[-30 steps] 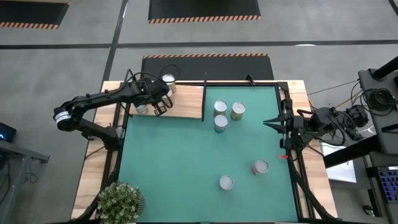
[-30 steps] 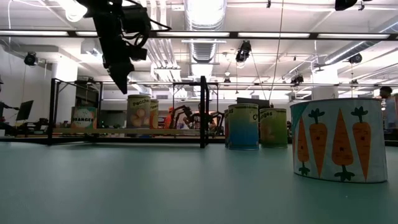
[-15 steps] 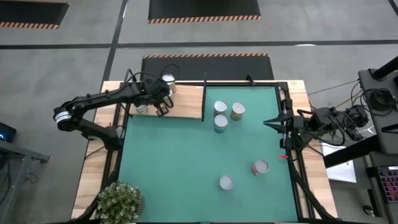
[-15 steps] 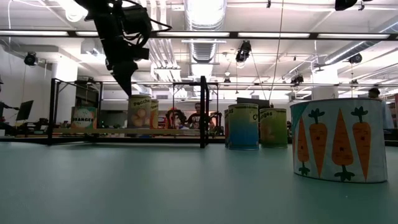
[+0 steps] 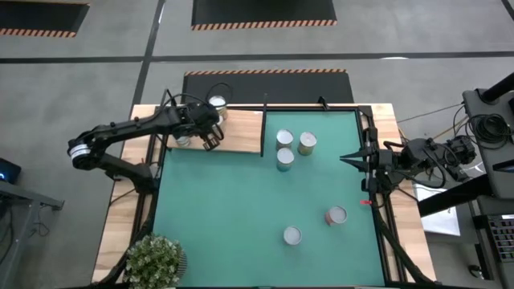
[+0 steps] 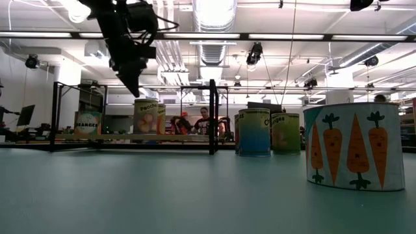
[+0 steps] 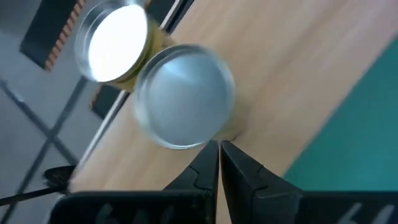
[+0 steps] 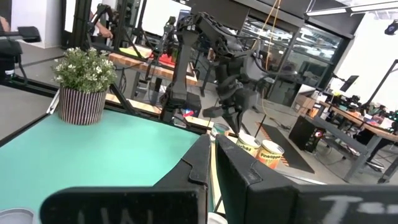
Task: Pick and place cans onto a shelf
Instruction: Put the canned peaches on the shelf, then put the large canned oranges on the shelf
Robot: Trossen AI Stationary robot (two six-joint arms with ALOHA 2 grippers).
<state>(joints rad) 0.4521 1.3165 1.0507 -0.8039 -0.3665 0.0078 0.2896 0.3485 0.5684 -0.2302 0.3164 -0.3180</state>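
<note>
The green mat (image 5: 257,201) covers most of the table inside a wooden rim (image 5: 116,233). The shelf (image 5: 241,132), a light-wood board, lies at the mat's far left corner, bounded on its inner edge by a black upright post (image 6: 212,117). The left arm (image 5: 128,132) reaches from the table's left side over the shelf; the right arm (image 5: 418,156) waits at the right edge of the mat. A potted plant (image 5: 154,261) stands on the mat at the near left corner. Three cans rest on the shelf: one with a bright top (image 5: 216,104) at the far edge, one (image 5: 182,140) beside the left gripper, and one near the shelf's near left corner; the left wrist view shows the first two standing close together, the grey-topped can (image 7: 185,96) nearer the fingers. In the low view a can marked with oranges (image 6: 87,122) and two taller ones show on the shelf. Three cans (image 5: 286,148) stand clustered on the mat just right of the shelf. Two more lie well apart toward the near side: the carrot-printed can (image 6: 354,146) and a plain-topped one (image 5: 292,235). The left gripper (image 5: 210,141) hangs above the shelf, fingers clenched together on nothing, tips just beside the grey-topped can. The right gripper (image 5: 347,160) points inward over the mat's right edge, likewise clenched and empty.
</note>
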